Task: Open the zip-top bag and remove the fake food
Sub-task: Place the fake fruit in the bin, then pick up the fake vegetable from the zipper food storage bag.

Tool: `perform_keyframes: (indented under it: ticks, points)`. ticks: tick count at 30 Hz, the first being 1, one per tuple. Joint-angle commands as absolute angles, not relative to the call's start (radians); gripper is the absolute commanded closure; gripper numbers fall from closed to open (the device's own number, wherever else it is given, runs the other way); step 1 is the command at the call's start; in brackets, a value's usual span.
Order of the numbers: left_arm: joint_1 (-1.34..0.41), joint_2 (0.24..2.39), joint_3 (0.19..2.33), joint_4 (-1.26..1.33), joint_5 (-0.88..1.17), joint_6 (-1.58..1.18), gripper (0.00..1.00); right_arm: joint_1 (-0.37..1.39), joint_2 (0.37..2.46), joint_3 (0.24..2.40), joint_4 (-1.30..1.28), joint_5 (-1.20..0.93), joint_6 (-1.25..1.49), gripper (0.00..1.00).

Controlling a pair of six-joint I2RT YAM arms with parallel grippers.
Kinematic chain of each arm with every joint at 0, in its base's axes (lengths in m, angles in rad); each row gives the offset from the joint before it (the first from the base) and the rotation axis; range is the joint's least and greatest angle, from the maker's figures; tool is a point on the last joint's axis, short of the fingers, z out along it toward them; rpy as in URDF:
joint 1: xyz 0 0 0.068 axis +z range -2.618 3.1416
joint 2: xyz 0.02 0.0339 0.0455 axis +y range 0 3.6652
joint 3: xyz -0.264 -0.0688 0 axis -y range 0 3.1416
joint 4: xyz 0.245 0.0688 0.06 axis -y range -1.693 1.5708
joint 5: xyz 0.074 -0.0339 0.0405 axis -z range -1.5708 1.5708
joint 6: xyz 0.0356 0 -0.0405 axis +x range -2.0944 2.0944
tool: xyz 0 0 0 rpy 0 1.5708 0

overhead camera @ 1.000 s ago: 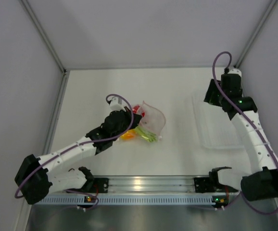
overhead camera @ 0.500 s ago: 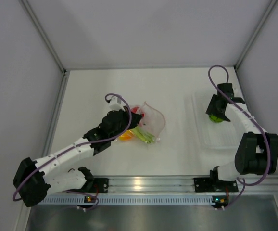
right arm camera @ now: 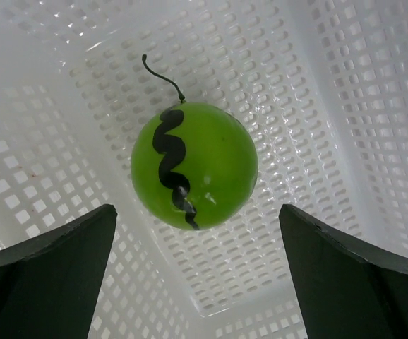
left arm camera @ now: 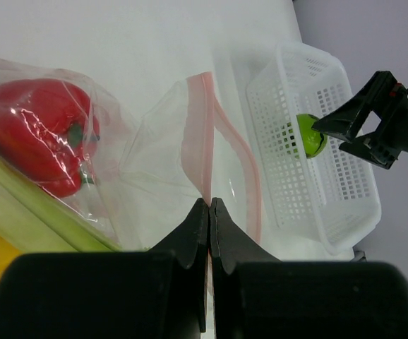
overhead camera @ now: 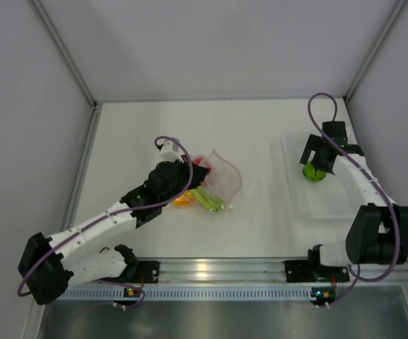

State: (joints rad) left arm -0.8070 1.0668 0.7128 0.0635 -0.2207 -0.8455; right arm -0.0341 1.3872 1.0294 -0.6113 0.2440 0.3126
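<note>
On a white table, the left gripper pinches the edge of the clear zip-top bag just by its pink zip strip, jaws pressed together on the plastic. A red pepper and a pale green stalk lie inside the bag. Well apart to the right, the right gripper hangs over a white perforated basket, fingers spread wide on either side of a green ball with a black squiggle, which rests on the basket floor, untouched.
</note>
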Motion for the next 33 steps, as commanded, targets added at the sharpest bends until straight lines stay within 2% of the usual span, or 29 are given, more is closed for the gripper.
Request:
perform_keyframes:
  ticks: [1,2,6,8,9,12,15,17,20,27,33]
  points:
    - [-0.81,1.068,0.77,0.091,-0.207,-0.828,1.0,-0.046,1.309,1.083,-0.601,0.219,0.288,0.01]
    - [-0.808,1.071,0.773,0.091,-0.206,-0.827,1.0,-0.046,1.293,1.089,-0.617,0.21,0.291,0.01]
    - [-0.808,1.094,0.796,0.09,-0.192,-0.824,1.0,-0.008,1.165,1.091,-0.608,0.028,0.319,0.17]
    - [-0.808,1.114,0.824,0.083,-0.183,-0.818,1.0,0.125,1.079,1.075,-0.566,-0.134,0.38,0.27]
    - [-0.808,1.121,0.834,0.077,-0.178,-0.818,1.0,0.182,1.053,1.069,-0.534,-0.162,0.406,0.36]
    - [-0.808,1.14,0.867,0.072,-0.163,-0.822,1.0,0.456,1.002,1.025,-0.401,-0.153,0.521,0.53]
    - [-0.81,1.154,0.896,0.069,-0.138,-0.824,1.0,0.673,1.014,0.986,-0.292,-0.045,0.607,0.62]
    - [-0.81,1.169,0.914,0.067,-0.111,-0.83,1.0,0.773,1.048,0.976,-0.232,0.026,0.635,0.64]
    - [-0.819,1.18,0.948,0.067,-0.074,-0.842,1.0,0.822,1.104,0.986,-0.206,0.072,0.638,0.68]
    - [-0.864,1.166,0.968,0.069,-0.086,-0.862,1.0,0.834,1.206,0.999,-0.202,0.074,0.635,0.7]
    - [-0.884,1.175,0.956,0.071,-0.115,-0.87,1.0,0.841,1.209,0.898,-0.16,0.156,0.704,0.71]
